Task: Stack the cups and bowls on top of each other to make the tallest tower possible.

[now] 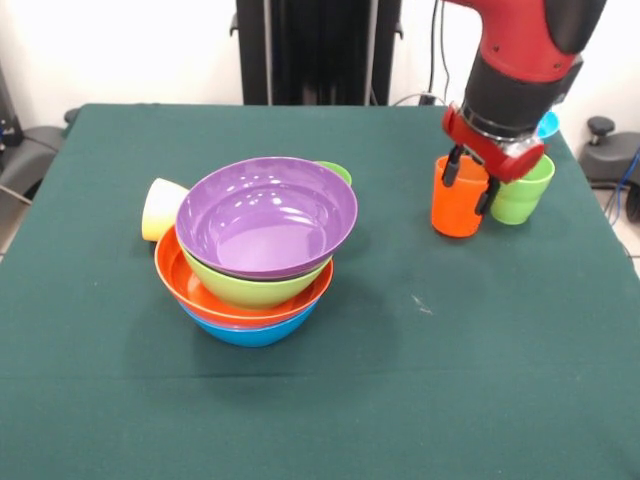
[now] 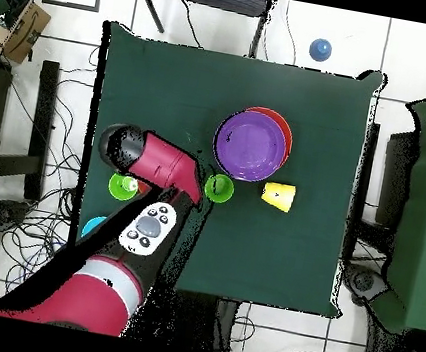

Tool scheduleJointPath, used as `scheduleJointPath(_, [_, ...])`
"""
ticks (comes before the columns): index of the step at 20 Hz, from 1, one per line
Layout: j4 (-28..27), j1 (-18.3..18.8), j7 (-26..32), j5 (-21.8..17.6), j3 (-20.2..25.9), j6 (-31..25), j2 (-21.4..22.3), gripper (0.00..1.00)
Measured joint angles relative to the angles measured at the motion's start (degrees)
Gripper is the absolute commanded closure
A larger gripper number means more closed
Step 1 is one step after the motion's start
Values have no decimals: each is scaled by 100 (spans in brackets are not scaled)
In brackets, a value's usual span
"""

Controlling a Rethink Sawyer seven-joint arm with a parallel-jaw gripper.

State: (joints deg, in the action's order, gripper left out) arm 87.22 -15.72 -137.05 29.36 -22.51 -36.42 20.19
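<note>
The tower stands left of the table's middle: blue bowl lowest, then orange, lime green and purple bowls; it also shows in the overhead view. The orange cup stands upright on the cloth at the right. My gripper is down over it, its fingers against opposite sides of the cup. A green cup stands right beside it. A yellow cup lies on its side left of the tower. A light green cup peeks out behind the purple bowl.
A turquoise cup sits behind my arm near the table's corner. In the overhead view the arm covers the orange cup, with the green cup beside it. A dark blue round thing lies off the table.
</note>
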Motion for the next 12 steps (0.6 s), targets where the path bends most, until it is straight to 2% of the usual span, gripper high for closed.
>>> scheduleJointPath(12, [46,-105,0,0,-7,-218,476,0])
